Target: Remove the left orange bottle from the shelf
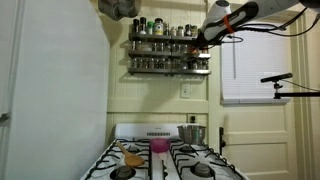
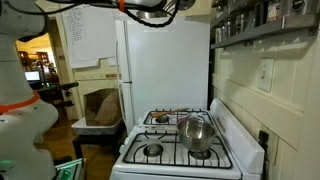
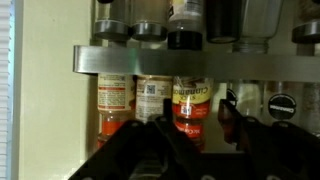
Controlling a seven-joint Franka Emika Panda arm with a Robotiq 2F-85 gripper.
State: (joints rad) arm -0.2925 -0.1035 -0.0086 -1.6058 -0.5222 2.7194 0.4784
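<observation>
Exterior view: shelf [image 1: 168, 52] on the wall above the stove [image 1: 165, 162]. Claw [image 1: 204, 38] sits at the shelf's right end, middle tier. I cannot tell the bottles apart here.

Exterior view: shelf [image 2: 262, 22] edge-on at top right, pot [image 2: 195, 132] on the stove.

Wrist view: claw [image 3: 195, 128] part open, holding nothing. Behind the rail [image 3: 150, 58] I count two orange bottles. The left orange bottle [image 3: 112, 100] stands outside the claw's gap.

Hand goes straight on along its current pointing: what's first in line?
Likely the orange bottle on the shelf, framed between the open hand's fingers; depth is unclear in the wrist view.
</observation>
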